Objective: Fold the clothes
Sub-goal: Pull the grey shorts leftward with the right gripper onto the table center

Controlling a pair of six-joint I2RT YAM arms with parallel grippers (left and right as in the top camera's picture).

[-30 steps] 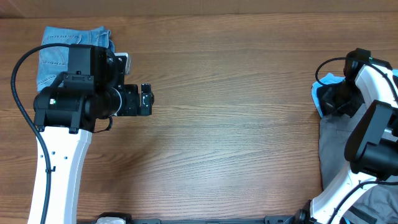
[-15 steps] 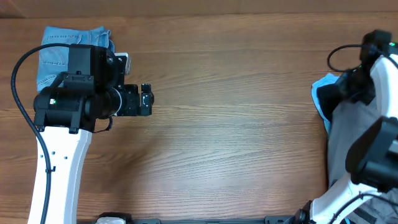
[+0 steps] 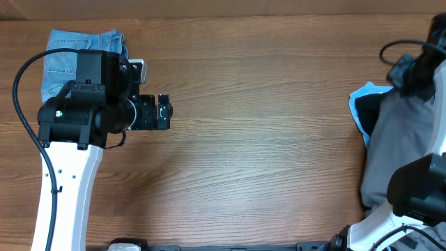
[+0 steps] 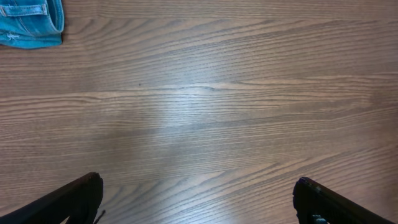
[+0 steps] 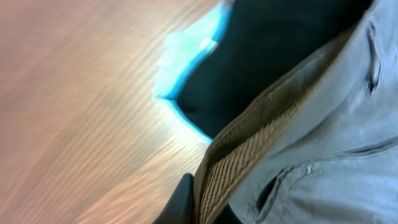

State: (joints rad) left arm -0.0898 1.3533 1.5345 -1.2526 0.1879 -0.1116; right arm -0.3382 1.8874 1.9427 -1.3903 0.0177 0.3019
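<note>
At three o'clock on the surface, grey trousers clamped at the waistband in the closed right end effector, overlapping a black garment and a pale-blue garment; at ten o'clock, denim shorts near the wide-open, empty left end effector.

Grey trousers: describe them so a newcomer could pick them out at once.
Look to the wooden table's right edge. The grey trousers are the large plain grey piece there, with a ribbed waistband, overlapping a smaller black garment edged pale blue.
</note>
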